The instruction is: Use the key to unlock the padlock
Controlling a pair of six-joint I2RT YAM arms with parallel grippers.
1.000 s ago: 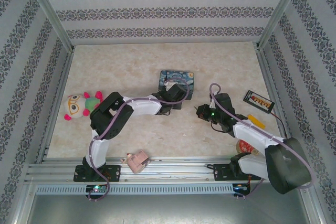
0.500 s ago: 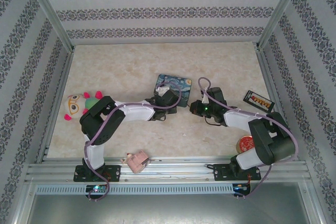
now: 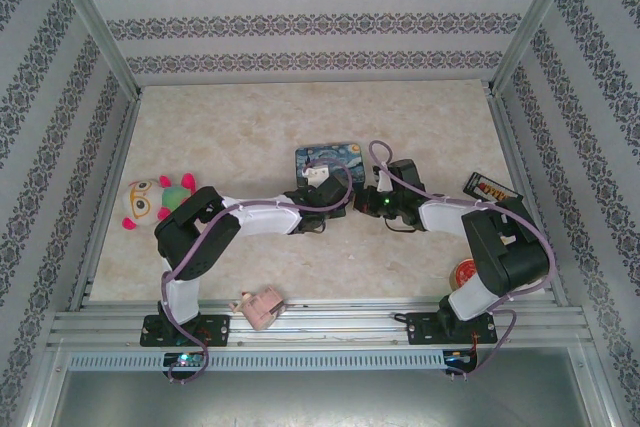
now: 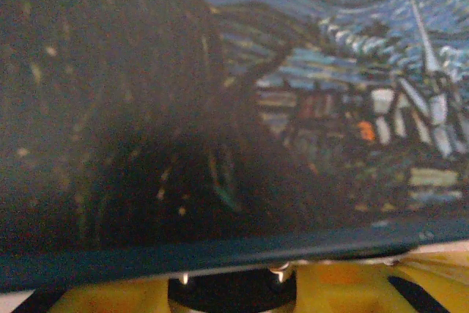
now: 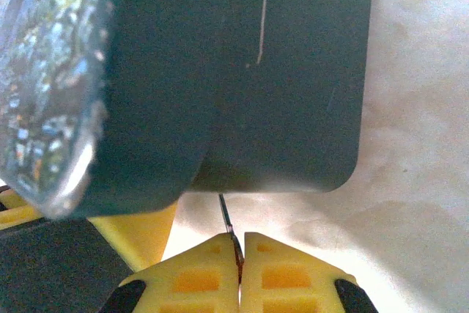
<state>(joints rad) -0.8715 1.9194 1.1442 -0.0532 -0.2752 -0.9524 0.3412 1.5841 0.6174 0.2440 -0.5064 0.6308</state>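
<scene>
Patterned wallpaper walls (image 3: 300,22) close in a pale marbled desk (image 3: 250,127), where both arms reach inward and meet just short of a blue painted tin (image 3: 328,159). The left claw (image 4: 233,282) is clenched partway on the padlock (image 4: 223,297), a small dark body wedged between its yellow pads (image 4: 117,298), with two silvery stubs of shackle poking up toward the tin. The tin's swirly painted face lies very close ahead of that claw. The right claw (image 5: 240,241) is pinched fully together on the key (image 5: 226,218). Its thin metal blade sticks out from between the fingertips and points forward at the tin's dark teal side wall, stopping just short of it. Close beside the right claw, on its left, a yellow finger of the other claw shows. Whether the key tip touches the padlock cannot be told. A plush toy (image 3: 155,202) lies on the desk well apart, back beyond the left claw's arm.
</scene>
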